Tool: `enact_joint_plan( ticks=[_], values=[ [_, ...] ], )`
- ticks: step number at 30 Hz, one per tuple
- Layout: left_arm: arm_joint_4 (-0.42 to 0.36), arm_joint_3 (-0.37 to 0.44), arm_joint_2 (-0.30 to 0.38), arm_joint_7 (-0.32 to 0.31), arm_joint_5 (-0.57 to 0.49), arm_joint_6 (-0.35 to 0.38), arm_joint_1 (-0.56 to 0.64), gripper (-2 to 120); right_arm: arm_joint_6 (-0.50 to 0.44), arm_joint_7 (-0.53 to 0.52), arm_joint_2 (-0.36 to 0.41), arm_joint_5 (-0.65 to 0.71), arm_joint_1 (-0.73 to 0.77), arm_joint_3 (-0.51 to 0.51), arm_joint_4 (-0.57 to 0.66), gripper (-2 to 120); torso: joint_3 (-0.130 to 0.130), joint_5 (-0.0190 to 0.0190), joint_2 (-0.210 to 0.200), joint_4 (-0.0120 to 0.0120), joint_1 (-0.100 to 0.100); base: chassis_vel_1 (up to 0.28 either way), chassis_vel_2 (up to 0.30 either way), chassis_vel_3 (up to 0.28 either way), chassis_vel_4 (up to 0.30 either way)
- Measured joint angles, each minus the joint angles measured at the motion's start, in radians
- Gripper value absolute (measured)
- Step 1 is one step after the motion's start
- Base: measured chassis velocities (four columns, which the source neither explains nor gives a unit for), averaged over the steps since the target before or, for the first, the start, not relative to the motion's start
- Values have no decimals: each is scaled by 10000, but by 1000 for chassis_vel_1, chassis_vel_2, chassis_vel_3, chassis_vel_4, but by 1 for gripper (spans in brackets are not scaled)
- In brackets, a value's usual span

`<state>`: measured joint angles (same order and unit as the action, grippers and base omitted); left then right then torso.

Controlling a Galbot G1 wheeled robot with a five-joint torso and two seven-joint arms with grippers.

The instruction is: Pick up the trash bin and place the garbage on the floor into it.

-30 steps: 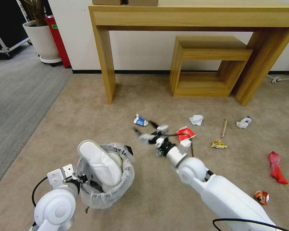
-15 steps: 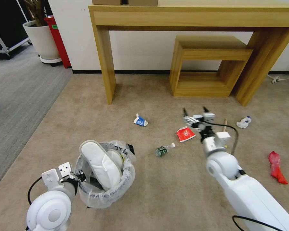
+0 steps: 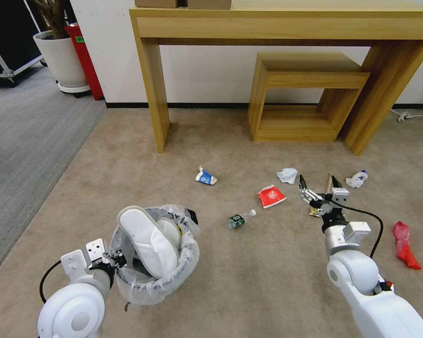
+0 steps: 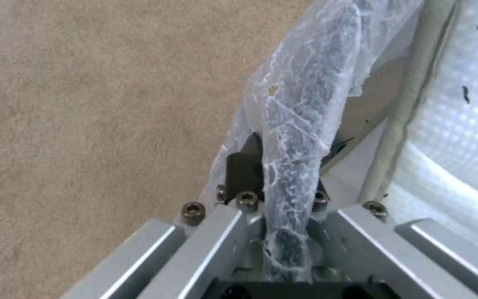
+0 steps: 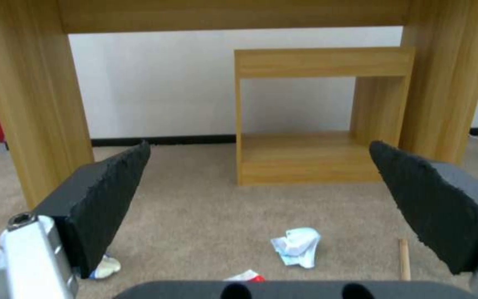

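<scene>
The trash bin [image 3: 155,263] was held at its lined rim by the clamped left gripper [image 3: 113,259], two white slippers [image 3: 148,239] already inside. The right gripper [image 3: 317,190], spread apart, hovered above scattered garbage: bottle [image 3: 239,219], red cup [image 3: 271,195], carton [image 3: 205,177], tissues [image 3: 287,175].

Open carpet [image 3: 268,281] lies between the trash bin [image 3: 155,277] and the right tool [image 3: 316,185], broken by 1 clear bottle [image 3: 240,219] and 1 red cup [image 3: 271,195]. Beyond the litter, the counter's 2 legs [image 3: 155,89] and a wooden cube shelf [image 3: 305,98] stand before the wall.
</scene>
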<state>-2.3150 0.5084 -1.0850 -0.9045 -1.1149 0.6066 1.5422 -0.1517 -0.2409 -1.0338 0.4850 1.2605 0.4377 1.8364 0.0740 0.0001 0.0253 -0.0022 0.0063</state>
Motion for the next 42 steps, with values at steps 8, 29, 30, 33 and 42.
enact_joint_plan(
  ticks=[8,29,30,33,42],
  values=[
    [-86,23,-17,93,262,-22,243,0,-30,-11,-57,-71,-182,-375,-18,100,1,0,0,1,1,-107,116,105,-104],
    [-92,2,-112,89,643,-75,504,0,-506,645,77,-32,-954,-1138,-749,100,1,1,-1,1,1,-75,82,74,-78],
    [-90,-1,-108,87,660,-79,515,0,-591,820,52,-32,-969,-1149,-843,100,1,-1,-1,1,2,0,0,0,0],
    [-83,-20,-97,87,693,-80,547,0,-810,1052,-38,-14,-1024,-1217,-1020,100,2,1,-1,0,2,0,0,0,0],
    [-35,-111,-100,86,792,-99,556,0,-982,1232,-163,14,-1046,-1322,-1120,100,1,0,0,1,1,0,0,0,0]
  ],
)
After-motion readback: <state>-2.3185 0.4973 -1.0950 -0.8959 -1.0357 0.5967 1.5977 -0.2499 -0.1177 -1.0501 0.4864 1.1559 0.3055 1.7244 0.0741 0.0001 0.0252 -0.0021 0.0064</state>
